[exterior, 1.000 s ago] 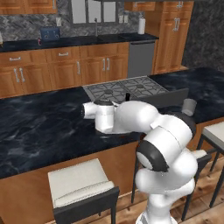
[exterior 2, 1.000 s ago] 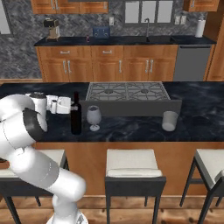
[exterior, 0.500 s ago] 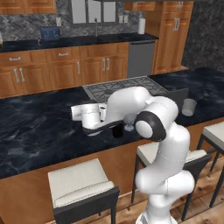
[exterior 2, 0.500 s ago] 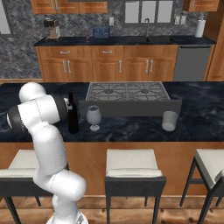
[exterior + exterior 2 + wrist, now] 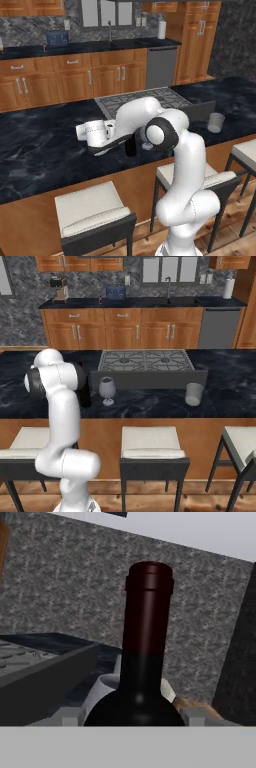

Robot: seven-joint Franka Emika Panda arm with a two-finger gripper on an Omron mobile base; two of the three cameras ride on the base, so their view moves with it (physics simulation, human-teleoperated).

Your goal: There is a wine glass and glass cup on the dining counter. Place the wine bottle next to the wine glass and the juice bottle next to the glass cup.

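Two gripper fingers clamp the dark wine bottle standing on the dining counter just beside the wine glass.

Even, soft rendered light; faint shadows; coarse, slightly blurry pictures.

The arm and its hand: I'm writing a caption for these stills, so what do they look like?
The arm is glossy white, built of rounded tubular segments with dark grey-black bands and round caps at the joints. It ends in a blocky white hand with a dark underside, the gripper. No cables or markings are visible. In the hand view its fingertips show pale grey.
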